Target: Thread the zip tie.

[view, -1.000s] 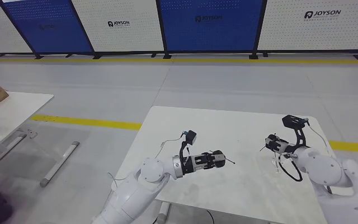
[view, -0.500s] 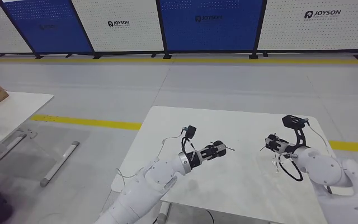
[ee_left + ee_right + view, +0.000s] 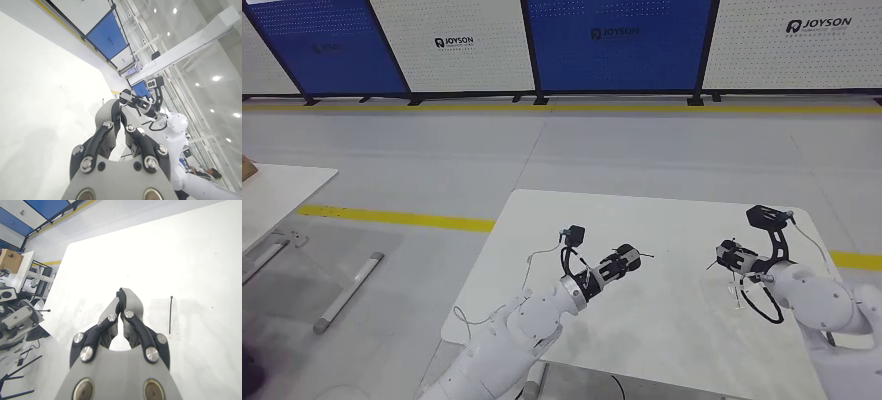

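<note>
Left gripper [image 3: 630,258]: hovering over the middle of the table [image 3: 662,320], with its fingers pressing together on a zip tie [image 3: 46,310].
Zip tie: sticking out past the left fingertips, with its small head at the free end, and pointing toward the right gripper [image 3: 119,296].
Right gripper: hanging over the table's right part, well apart from the left gripper. Its fingers are pinching tight on a black piece [image 3: 118,293] at their tips. This is possibly another tie's end, but it is too small to tell.
Second zip tie [image 3: 171,315]: lying straight and flat on a clear bag [image 3: 162,321] on the table, near the right gripper.
Arms: the 2 grippers are facing each other above the white tabletop.
</note>
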`<state>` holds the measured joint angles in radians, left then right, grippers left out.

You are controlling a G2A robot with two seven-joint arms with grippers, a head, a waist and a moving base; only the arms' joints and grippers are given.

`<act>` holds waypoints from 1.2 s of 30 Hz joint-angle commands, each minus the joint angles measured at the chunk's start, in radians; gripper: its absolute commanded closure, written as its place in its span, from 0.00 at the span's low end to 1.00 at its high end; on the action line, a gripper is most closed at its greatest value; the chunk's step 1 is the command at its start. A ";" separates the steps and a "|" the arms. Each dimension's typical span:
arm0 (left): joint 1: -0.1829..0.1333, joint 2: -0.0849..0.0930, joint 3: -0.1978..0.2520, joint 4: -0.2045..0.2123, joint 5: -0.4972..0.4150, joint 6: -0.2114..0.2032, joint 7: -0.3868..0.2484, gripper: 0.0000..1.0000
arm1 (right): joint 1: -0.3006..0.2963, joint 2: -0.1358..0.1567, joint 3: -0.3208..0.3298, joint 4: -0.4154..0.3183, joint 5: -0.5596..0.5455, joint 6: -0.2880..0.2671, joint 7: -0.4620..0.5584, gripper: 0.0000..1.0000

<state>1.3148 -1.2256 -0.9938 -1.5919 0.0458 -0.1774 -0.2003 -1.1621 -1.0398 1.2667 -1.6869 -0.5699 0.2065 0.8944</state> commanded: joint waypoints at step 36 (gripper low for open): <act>0.000 0.000 -0.001 0.000 -0.002 0.000 -0.003 1.00 | -0.190 -0.062 -0.059 -0.130 0.263 0.007 -0.641 1.00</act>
<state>1.3145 -1.2254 -0.9944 -1.5918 0.0437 -0.1776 -0.2033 -1.3439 -1.0974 1.2114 -1.8101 -0.3158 0.2170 0.3176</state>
